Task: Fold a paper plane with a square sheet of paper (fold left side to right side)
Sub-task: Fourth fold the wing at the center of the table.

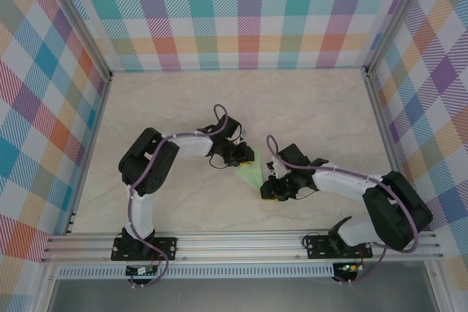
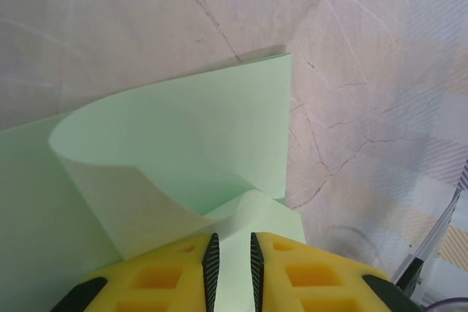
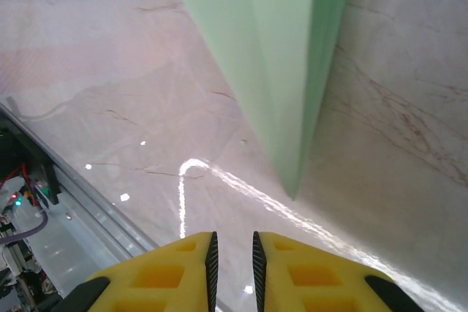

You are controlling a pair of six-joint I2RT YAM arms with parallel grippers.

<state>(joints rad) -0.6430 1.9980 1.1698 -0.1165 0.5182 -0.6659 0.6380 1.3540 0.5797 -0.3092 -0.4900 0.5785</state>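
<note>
Paper [image 1: 250,171] is seen just right of frame centre in the top view, on the worktop [image 1: 183,107], between the two pincers. It is folded to a wedge, wide at the top and narrowing to a point at the bottom. Left pincer [image 1: 241,157] is set at its upper left edge. Right pincer [image 1: 269,186] is just beside the lower point, to its right.

Left wrist view: left pincer [image 2: 232,264] is closed down to a narrow slot, with a strip of paper [image 2: 183,129] seen through the gap between the black pads [image 2: 211,268]. Ahead of the pads a flap is curled up and over in a loop at left of frame.

Right wrist view: right pincer [image 3: 232,268] is closed to a similar narrow slot, nothing gripped; bare worktop is seen through the gap. Paper [image 3: 278,71] runs from top centre down to a point at centre right, apart from the fingers. Whether that point is lifted off the worktop can't be told from this angle.
</note>
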